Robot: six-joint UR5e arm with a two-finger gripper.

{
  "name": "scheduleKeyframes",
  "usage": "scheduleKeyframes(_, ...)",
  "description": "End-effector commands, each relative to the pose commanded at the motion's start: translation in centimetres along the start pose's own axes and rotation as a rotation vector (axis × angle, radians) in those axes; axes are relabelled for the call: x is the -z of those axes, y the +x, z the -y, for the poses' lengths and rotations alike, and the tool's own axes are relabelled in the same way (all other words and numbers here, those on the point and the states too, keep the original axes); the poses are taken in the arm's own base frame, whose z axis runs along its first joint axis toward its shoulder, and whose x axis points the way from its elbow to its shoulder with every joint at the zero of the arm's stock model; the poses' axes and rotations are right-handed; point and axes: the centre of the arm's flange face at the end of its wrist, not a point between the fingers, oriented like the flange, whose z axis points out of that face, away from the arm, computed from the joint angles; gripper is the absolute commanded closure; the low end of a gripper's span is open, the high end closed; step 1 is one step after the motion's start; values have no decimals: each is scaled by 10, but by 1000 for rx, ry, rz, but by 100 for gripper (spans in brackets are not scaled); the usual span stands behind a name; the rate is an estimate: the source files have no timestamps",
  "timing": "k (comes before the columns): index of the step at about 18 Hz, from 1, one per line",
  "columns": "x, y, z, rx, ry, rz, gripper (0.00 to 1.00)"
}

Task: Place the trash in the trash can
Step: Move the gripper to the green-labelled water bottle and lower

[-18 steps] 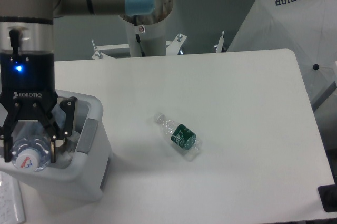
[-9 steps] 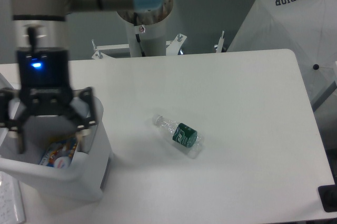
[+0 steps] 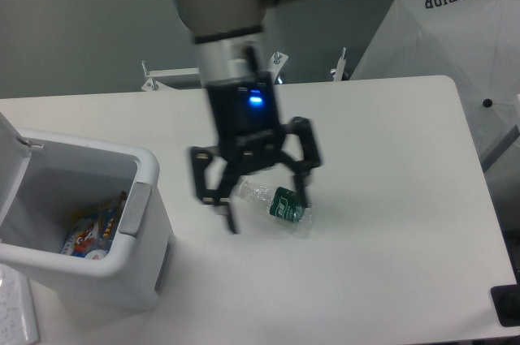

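A clear bottle with a dark green label [image 3: 280,207] lies on its side on the white table [image 3: 390,158]. My gripper [image 3: 268,211] hangs right over it, blurred with motion, fingers spread wide open and empty, both still high above the table. The white trash can [image 3: 138,239] stands at the left with its lid [image 3: 12,162] up. Inside it lies a bottle with a colourful label [image 3: 89,231].
A white umbrella-like cover printed SUPERIOR [image 3: 455,45] stands beyond the table's right edge. A dark object [image 3: 505,306] sits at the bottom right corner. The arm's base mount [image 3: 219,69] is at the table's far edge.
The gripper let go of the bottle into the trash can, opened wide, and swung right from above the can to above the green-label bottle.
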Motion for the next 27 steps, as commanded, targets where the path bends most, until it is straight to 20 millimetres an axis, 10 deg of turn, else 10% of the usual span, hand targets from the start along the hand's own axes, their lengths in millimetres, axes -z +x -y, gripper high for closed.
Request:
scheduleKeyframes(11, -92, -86, -147, 73, -325, 182, 0)
scheduleKeyframes(27, -174, -92, -189, 136, -470, 221, 0)
